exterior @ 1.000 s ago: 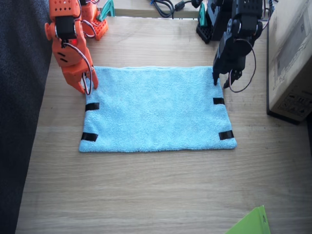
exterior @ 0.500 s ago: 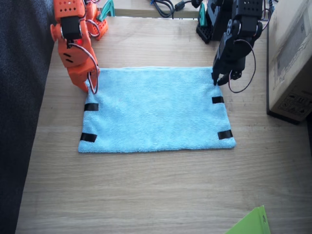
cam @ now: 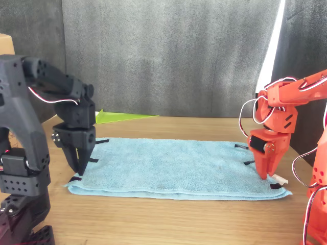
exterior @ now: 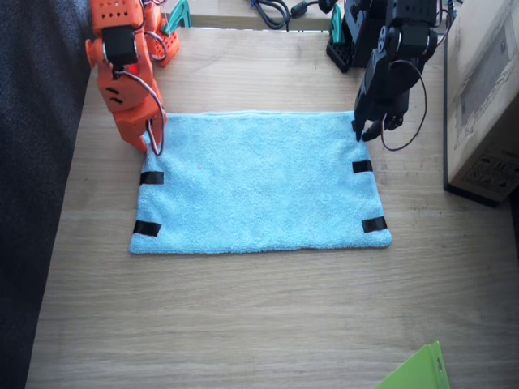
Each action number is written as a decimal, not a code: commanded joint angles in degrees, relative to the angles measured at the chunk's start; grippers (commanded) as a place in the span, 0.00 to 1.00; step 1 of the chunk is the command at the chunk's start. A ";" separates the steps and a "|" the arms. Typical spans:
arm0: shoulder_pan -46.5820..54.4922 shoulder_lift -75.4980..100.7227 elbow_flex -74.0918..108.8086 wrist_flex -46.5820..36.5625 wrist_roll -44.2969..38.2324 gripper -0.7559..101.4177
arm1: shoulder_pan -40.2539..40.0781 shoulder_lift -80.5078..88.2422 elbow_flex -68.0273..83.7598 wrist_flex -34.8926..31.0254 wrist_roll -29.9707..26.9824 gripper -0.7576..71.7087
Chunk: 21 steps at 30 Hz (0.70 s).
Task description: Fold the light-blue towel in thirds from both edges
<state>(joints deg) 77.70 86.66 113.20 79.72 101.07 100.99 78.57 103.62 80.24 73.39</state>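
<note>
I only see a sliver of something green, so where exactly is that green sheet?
In the fixed view the green sheet pokes in at the table's bottom right corner, apart from the blue towel.

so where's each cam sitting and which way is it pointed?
Fixed view: overhead, looking down at the table; orange right arm and black left arm reach in from the top edge.
Front view: low at the arms' side of the table, looking level across the light-blue towel to a dark backdrop; arms appear swapped.
Shared: towel, both arms, black tape strips, green sheet corner.
</note>
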 commanded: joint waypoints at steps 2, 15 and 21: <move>-0.26 2.64 0.35 1.23 -0.09 0.01 | 4.04 5.63 -1.49 4.31 1.32 0.01; -1.41 3.08 1.32 0.62 -0.88 0.01 | 12.92 7.47 -19.86 19.07 3.87 0.01; -1.93 2.99 1.41 0.44 -1.05 0.01 | 17.58 4.31 -29.36 24.96 3.25 0.01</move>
<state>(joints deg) 75.76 87.01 114.26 79.80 99.67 116.54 82.79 78.57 101.78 76.73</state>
